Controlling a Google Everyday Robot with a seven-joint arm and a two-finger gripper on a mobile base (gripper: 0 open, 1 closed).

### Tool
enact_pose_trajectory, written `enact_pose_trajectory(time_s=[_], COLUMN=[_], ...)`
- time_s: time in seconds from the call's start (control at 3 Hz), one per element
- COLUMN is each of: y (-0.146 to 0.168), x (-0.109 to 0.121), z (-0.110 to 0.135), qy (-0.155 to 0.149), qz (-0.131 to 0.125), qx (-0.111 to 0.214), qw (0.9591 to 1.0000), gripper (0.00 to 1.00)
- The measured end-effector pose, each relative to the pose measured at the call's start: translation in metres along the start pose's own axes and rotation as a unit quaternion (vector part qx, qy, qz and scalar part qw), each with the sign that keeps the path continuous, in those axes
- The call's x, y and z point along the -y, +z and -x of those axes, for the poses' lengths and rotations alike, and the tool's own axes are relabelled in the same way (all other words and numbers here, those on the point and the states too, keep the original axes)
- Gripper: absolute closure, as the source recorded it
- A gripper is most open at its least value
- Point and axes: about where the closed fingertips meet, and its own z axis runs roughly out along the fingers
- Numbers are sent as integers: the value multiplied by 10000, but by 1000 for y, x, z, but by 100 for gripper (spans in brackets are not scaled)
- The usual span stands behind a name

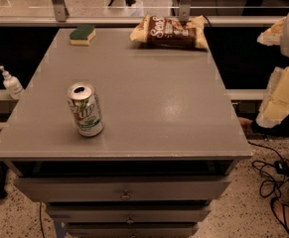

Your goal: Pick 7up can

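locate the 7up can (pixel 85 109) on the table (pixel 149 93). it stands upright near the table's front left corner, with its silver top and opening showing. use the can as your reference for everything else.

- the sponge (pixel 82 34), green on top, lies well behind the can, at the table's far edge.
- the chip bag (pixel 170 32) lies flat behind and to the right of the can, also at the far edge.
- a pump bottle (pixel 11 82) stands to the left of the can, off the table.
- drawers (pixel 124 188) sit below the can, under the table top.
- cables (pixel 275 175) lie on the floor, below and far to the right of the can.

the pincer (pixel 282 100) is at the right edge of view. it is well apart from the can and beyond the table's right side. the pincer is released.
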Motion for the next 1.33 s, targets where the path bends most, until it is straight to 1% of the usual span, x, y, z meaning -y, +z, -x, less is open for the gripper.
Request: enact_pose_trajectory(time_s=[0.33, 0.67, 1.0, 1.33], y=[12, 33, 50, 63], x=[-3, -6, -10, -18], z=[10, 35, 72, 119], qy=[197, 489, 678, 675], qz=[65, 217, 406, 561], qx=[459, 1322, 2153, 3000], qw=[9987, 9898, 9733, 9499], gripper=[0, 0, 0, 0])
